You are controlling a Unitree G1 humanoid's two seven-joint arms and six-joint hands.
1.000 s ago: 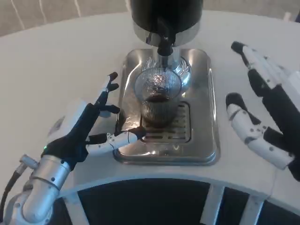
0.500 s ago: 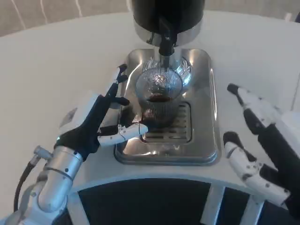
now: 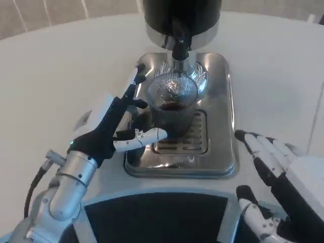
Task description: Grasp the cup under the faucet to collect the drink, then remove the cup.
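The right hand, cut off at the frame edge, is spread, holding nothing; the left hand reaches wide-fingered beside the cup.

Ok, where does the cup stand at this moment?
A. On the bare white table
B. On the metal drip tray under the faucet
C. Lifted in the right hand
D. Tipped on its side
B: the cup stands upright on the drip tray below the faucet.

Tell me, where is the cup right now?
In the head view, the cup stands in the middle of the silver drip tray, right under the black faucet. The left hand is close beside its left side.
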